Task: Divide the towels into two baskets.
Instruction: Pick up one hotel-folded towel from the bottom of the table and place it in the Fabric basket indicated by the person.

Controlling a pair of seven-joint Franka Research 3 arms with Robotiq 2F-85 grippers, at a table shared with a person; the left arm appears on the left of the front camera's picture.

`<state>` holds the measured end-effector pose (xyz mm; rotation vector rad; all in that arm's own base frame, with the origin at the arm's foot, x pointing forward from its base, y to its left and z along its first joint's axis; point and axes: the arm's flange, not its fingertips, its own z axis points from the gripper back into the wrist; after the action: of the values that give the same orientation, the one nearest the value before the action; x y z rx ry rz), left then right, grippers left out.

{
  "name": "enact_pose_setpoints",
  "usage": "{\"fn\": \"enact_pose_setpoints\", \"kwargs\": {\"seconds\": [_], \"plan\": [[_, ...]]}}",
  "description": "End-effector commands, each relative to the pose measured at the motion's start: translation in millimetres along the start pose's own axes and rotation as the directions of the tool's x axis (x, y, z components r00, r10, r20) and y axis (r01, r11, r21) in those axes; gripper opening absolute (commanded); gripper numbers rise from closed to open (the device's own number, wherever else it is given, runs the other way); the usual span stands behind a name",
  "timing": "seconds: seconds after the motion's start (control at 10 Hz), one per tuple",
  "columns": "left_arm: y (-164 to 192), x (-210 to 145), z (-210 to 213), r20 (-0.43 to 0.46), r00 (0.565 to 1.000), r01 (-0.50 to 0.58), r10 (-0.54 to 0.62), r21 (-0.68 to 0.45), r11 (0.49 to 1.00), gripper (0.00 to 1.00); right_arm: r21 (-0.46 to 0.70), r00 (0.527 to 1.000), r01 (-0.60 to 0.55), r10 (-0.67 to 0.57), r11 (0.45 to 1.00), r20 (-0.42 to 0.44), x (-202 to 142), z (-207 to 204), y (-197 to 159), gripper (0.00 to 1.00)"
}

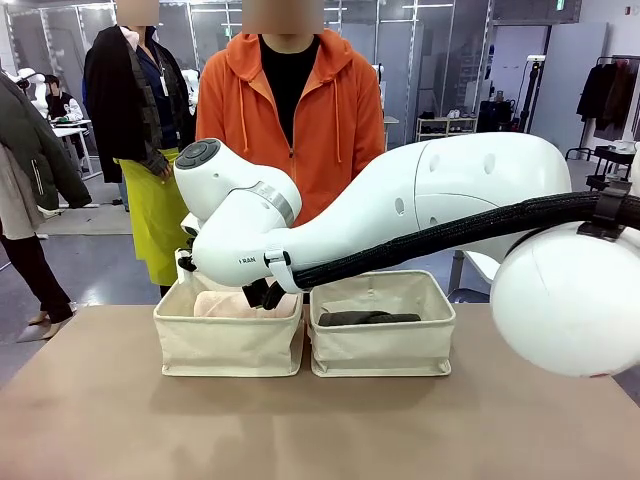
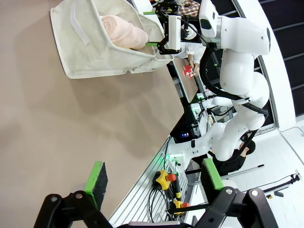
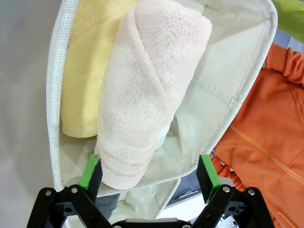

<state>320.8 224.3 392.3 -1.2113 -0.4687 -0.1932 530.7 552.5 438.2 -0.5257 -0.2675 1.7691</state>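
Two cream baskets stand side by side at the far middle of the table. The left basket (image 1: 228,345) (image 3: 53,95) (image 2: 90,52) holds a pale pink towel (image 1: 235,303) (image 3: 147,90) (image 2: 124,31) lying on a pale yellow towel (image 3: 85,71). A dark grey towel (image 1: 368,318) lies in the right basket (image 1: 382,345). My right arm reaches across to the left basket. Its right gripper (image 1: 262,293) (image 3: 148,173) is open over the pink towel's near end, fingers either side; contact cannot be told. My left gripper (image 2: 154,178) is open and empty above bare table, away from the baskets.
A person in an orange hoodie (image 1: 290,110) stands right behind the baskets, with other people at the back left. The near half of the table (image 1: 300,430) is bare. The right arm's bulky links (image 1: 560,290) hang over the table's right side.
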Motion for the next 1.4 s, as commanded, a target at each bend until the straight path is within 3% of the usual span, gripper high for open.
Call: {"fn": "enact_pose_setpoints", "kwargs": {"seconds": [0.0,0.2,0.4,0.7,0.9,1.0,1.1,1.2,1.3], "plan": [[-3,-1,2,0.010,1.000,0.001,-0.001,-0.004,1.000,1.00,-0.018,0.999,0.034,-0.034,0.999,-0.008,-15,24,5,1.00],[-3,-1,2,0.010,1.000,0.001,-0.001,-0.004,1.000,1.00,0.024,0.982,0.177,-0.178,0.984,0.066,-63,64,25,1.00],[-3,-1,2,0.010,1.000,0.001,-0.001,-0.004,1.000,1.00,0.075,0.931,0.360,-0.363,0.930,0.032,-116,84,61,1.00],[-3,-1,2,0.010,1.000,0.001,-0.001,-0.004,1.000,1.00,0.166,0.761,0.635,-0.648,0.755,0.035,-212,96,120,1.00],[-3,-1,2,0.010,1.000,0.001,-0.001,-0.004,1.000,1.00,0.277,0.545,0.794,-0.836,0.541,0.071,-279,90,158,1.00],[-3,-1,2,0.010,1.000,0.001,-0.001,-0.004,1.000,1.00,0.360,0.383,0.849,-0.920,0.388,0.088,-324,84,184,1.00],[-3,-1,2,0.010,1.000,0.001,-0.001,-0.004,1.000,1.00,0.435,0.262,0.861,-0.963,0.262,0.063,-367,78,209,1.00],[-3,-1,2,0.010,1.000,0.001,-0.001,-0.004,1.000,1.00,0.541,0.105,0.829,-0.990,0.141,0.096,-404,75,235,1.00],[-3,-1,2,0.010,1.000,0.001,-0.001,-0.004,1.000,1.00,0.634,-0.021,0.772,-0.995,0.043,0.093,-427,74,259,1.00]]}}
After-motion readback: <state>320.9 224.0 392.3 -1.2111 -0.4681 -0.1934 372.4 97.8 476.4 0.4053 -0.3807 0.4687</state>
